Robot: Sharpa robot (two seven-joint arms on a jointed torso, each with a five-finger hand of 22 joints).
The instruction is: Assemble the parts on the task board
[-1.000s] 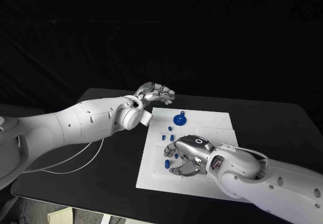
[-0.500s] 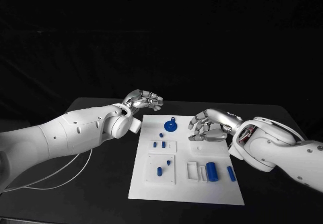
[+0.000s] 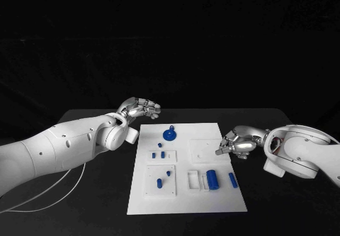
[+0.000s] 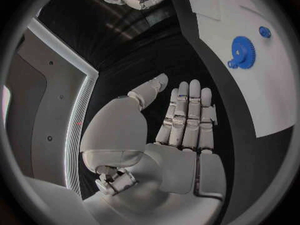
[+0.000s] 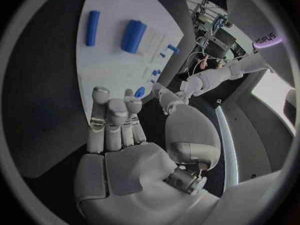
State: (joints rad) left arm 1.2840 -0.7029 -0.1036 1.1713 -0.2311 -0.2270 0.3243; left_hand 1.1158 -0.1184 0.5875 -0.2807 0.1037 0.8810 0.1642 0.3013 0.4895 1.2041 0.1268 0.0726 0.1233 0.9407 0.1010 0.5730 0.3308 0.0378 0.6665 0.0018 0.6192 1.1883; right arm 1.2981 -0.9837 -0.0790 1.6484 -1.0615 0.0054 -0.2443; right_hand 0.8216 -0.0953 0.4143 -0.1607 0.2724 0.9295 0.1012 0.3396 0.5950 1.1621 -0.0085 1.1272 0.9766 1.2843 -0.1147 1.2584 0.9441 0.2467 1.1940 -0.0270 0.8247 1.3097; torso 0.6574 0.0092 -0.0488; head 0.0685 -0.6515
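From the head view, the task board [image 3: 187, 167] lies lengthwise in the middle of the black table [image 3: 283, 196], and both hands hang off its edges, neither touching it. The left hand [image 3: 139, 108] sits by the board's far left corner, fingers curled in on nothing. The right hand [image 3: 238, 143] hovers just off the right edge, fingers bent inward, holding nothing that I can see. The blue gear [image 3: 169, 133] stands near the far end, nearer the left hand. The thick blue cylinder [image 3: 212, 179] and the slim blue pin [image 3: 233, 180] lie side by side toward the near right, long axes running along the board, nearer the right hand (my guess for the next pick). Small blue pegs [image 3: 158, 183] stand in the left-hand plates; nothing blocks the way.

In the left wrist view the fingers lie straight and together, palm bare, the gear ahead on the board.

The right wrist view shows fingers curled, palm bare, with cylinder and pin beyond the fingertips.
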